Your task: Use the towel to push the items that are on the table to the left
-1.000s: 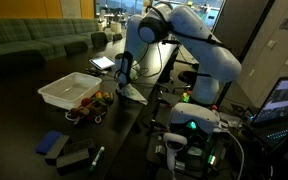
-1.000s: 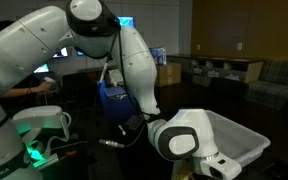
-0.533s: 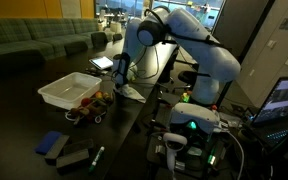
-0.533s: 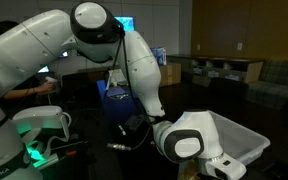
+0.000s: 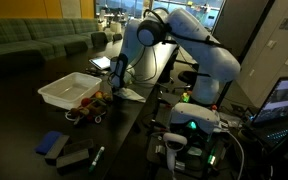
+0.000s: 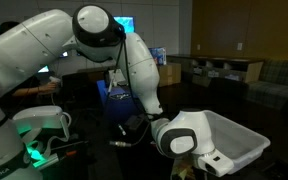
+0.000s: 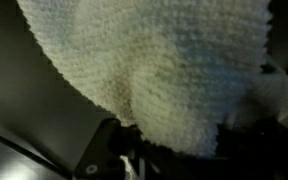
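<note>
your tool [image 5: 118, 79] is gripping the towel [image 5: 132, 93]. the towel is touching the counter [image 5: 124, 132] just beside the small items [image 5: 97, 102].

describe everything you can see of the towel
The towel is cream-white with a nubbly, terry-like weave. It fills most of the wrist view, gathered into a bunched fold. In an exterior view it shows as a small pale crumpled patch resting on the dark table, held from above by the gripper, beside the pile of small items. Whether it touches them cannot be told.
</note>
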### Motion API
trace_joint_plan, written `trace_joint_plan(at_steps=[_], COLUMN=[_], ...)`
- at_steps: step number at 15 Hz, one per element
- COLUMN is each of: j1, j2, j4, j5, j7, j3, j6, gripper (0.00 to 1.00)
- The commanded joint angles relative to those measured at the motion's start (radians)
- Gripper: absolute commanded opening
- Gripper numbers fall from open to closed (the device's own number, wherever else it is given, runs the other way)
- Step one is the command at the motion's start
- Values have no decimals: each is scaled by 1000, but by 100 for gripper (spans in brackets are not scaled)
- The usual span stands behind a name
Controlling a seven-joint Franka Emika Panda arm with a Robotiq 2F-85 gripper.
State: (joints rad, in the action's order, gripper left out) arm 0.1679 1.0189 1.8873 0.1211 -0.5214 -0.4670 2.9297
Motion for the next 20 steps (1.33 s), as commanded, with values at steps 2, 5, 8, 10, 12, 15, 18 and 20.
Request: trace_joint_plan(at_steps=[2, 5, 8, 10, 12, 15, 18, 20], j1=[14, 16, 30, 40, 54, 68, 83, 85], j2=[-1, -19, -44, -63, -79, -103, -115, -122], j4=[-4, 8, 30, 43, 56, 75, 89, 95], j5=[45, 54, 54, 53, 49, 46, 45, 47], j7=[-36, -42, -55, -72, -89, -104, -118, -125], j3=[32, 56, 80, 96, 110, 145, 173, 194], j6=[-21, -36, -55, -71, -82, -92, -95, -101], gripper=[0, 0, 0, 0, 0, 0, 0, 0])
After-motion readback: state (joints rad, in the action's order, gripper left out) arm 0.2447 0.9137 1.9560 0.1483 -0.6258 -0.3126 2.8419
